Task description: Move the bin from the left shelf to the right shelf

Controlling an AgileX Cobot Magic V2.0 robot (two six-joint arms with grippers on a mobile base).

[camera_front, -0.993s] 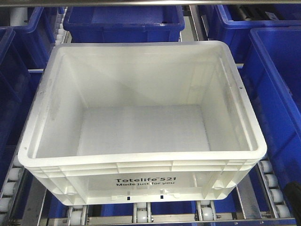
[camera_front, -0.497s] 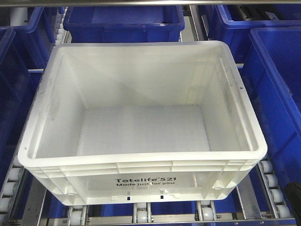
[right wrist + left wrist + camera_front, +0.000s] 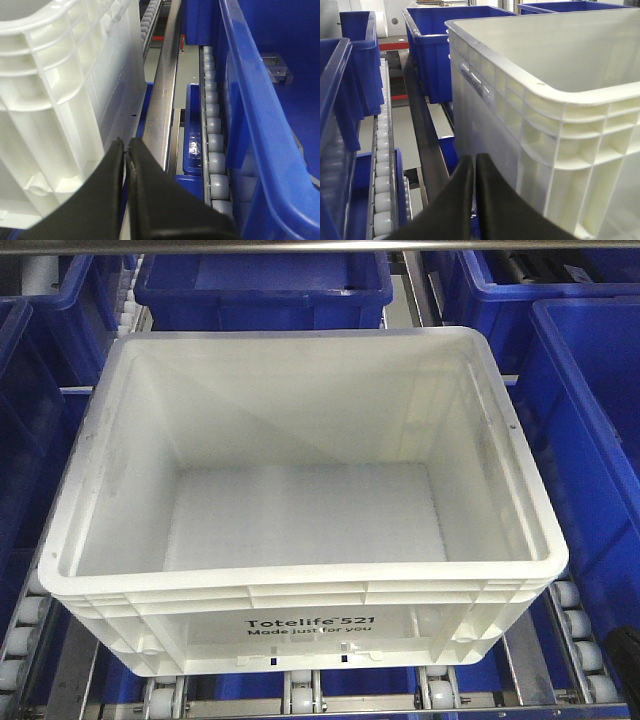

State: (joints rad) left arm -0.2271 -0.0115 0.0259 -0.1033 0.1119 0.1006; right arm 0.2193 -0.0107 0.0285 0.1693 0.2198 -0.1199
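Note:
The bin (image 3: 300, 510), a large white tote with black "Totelife 521" print on its front, sits empty on the roller shelf and fills the middle of the front view. In the left wrist view, my left gripper (image 3: 474, 161) is shut with nothing between its fingers, low beside the bin's (image 3: 535, 125) left wall, under the ribbed rim. The right wrist view has my right gripper (image 3: 125, 146) shut and empty, close against the bin's (image 3: 65, 95) right wall below the rim. Whether either gripper touches the wall, I cannot tell. Neither gripper shows clearly in the front view.
Dark blue bins (image 3: 260, 285) stand behind the white one and on both sides (image 3: 590, 440). Roller tracks (image 3: 214, 130) and metal rails (image 3: 422, 135) run along each side. A blue bin wall (image 3: 250, 115) rises close on the right of the right gripper.

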